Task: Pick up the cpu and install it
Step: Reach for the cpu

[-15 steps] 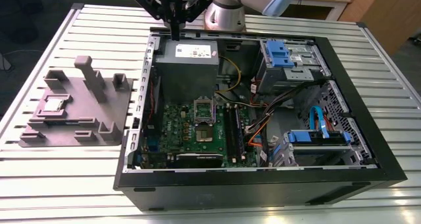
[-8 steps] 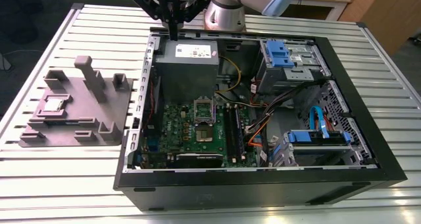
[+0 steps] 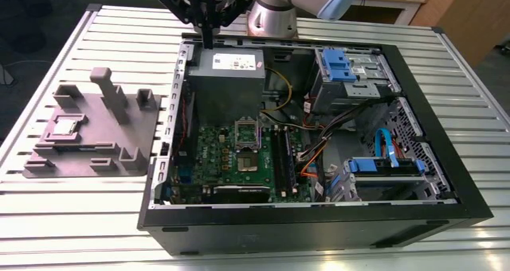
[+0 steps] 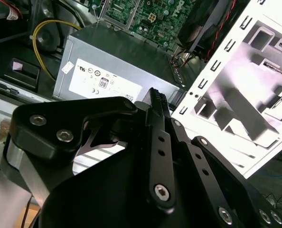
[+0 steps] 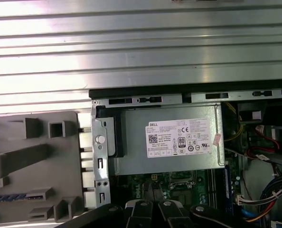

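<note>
Exterior view: cpu (image 3: 64, 126) lies flat on grey fixture (image 3: 135, 134), at 9 o'clock from open computer case (image 3: 319, 217), well apart from gripper (image 3: 209, 42). Gripper hangs at case's 12 o'clock edge, above grey power supply (image 3: 227, 74); fingers together, clamped on nothing. Green motherboard (image 3: 215, 157) sits at 6 o'clock from power supply.

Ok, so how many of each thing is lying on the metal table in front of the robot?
Computer case: 1
Grey block fixture: 1
Cpu, resting on the fixture: 1
RAM stick, in the fixture: 1
Total: 4
</note>
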`<action>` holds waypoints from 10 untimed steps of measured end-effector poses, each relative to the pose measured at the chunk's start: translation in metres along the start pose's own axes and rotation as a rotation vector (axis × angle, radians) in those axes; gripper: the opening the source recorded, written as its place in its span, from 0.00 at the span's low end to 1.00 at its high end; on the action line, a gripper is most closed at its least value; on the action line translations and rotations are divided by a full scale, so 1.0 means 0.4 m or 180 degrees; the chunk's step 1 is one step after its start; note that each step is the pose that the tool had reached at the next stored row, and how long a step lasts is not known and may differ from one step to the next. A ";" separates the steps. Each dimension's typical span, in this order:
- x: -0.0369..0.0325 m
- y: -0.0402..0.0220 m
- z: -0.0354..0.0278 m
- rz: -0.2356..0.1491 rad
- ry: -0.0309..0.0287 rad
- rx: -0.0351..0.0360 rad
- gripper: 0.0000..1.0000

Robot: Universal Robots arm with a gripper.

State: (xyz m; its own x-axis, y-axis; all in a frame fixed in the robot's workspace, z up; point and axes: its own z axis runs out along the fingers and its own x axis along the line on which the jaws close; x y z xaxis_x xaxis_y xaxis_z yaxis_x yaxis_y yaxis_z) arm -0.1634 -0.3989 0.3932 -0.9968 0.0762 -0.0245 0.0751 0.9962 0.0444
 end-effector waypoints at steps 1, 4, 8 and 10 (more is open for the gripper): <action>0.001 0.000 0.000 0.0000 0.0000 0.0000 0.10; 0.004 0.000 0.000 0.0000 0.0000 0.0000 0.10; 0.007 -0.001 0.000 0.0000 0.0000 0.0000 0.10; 0.009 -0.001 0.000 0.0000 0.0000 0.0000 0.10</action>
State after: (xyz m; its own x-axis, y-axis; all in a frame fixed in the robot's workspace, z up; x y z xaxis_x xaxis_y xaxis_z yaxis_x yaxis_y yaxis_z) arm -0.1669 -0.3989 0.3931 -0.9968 0.0762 -0.0244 0.0751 0.9962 0.0444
